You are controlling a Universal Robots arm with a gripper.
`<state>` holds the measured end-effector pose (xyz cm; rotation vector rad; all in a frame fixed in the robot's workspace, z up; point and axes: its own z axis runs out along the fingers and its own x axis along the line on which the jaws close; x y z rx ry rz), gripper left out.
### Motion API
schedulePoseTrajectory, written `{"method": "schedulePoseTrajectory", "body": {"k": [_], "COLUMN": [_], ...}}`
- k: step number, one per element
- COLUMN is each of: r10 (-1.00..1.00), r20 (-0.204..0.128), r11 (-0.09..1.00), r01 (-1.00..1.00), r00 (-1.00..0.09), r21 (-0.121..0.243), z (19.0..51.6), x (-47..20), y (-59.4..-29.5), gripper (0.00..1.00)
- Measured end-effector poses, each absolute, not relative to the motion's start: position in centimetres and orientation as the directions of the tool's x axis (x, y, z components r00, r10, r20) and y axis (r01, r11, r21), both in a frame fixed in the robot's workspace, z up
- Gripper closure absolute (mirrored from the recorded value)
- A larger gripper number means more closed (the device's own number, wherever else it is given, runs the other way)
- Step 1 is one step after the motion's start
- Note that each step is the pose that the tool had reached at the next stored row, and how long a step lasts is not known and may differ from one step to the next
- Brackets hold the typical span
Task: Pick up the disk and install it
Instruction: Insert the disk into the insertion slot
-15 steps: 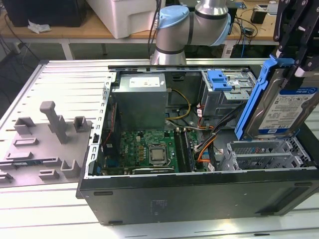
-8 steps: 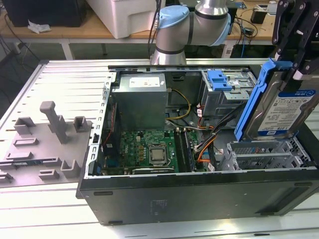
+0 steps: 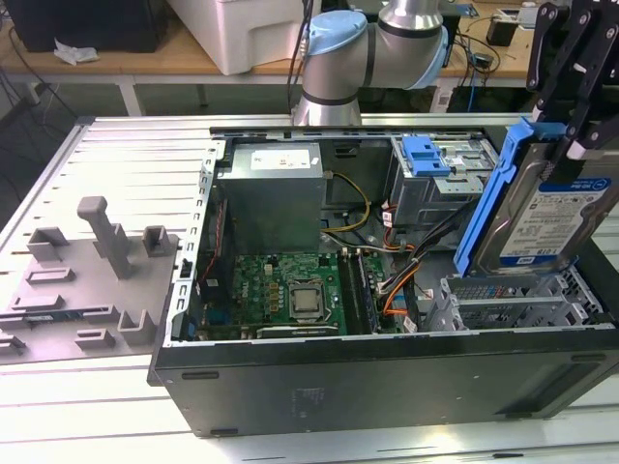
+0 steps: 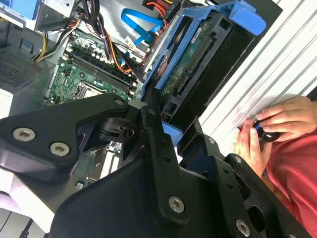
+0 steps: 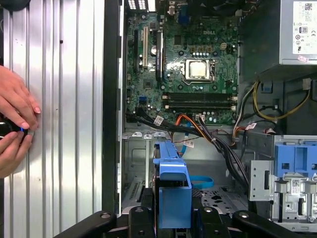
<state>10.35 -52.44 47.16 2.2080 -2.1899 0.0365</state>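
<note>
Presently I have the black end effector [image 3: 565, 126] clenched on the flat silver-black hard disk in its blue plastic carrier [image 3: 549, 217], gripped by its upper end. In the exterior view the disk hangs tilted, with its long blue front strip toward the exterior view's left. It is over the grey metal drive bay [image 3: 505, 302], at the near corner of the open black computer case [image 3: 387, 382] on the exterior view's right. I cannot tell whether its lower edge touches the bay. In the first wrist view the carrier shows edge-on between the closed fingers, above the bay floor. A bundle of black and orange cables [image 5: 208, 131] runs just beside it toward the green motherboard [image 5: 193, 64]. A person's hands [image 5: 15, 121] rest on the ribbed metal tabletop [image 5: 64, 99] outside the case wall, well apart from the disk.

Step in hand, as I judge it: bringing the disk to its bay. Done well, it calls for taking out the tilt so that the carrier's sides run parallel to the bay's guides. It also calls for a slow, straight approach, since a skewed carrier would likely jam on the sheet-metal edges. The cable bundle is the main hazard, because a loop caught under the carrier would stop it seating. The grip looks firm but sits at one end, so I would avoid sudden wrist turns.
</note>
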Motion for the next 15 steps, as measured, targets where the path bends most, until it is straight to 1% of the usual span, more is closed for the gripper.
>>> {"method": "schedulePoseTrajectory", "body": {"k": [15], "r10": [-0.999], "r20": [0.039], "r11": [-0.008], "r01": [-1.000], "r00": [0.008], "r21": [0.003], "z": [46.30], "x": [10.33], "y": [-52.65], "gripper": [0.64]}}
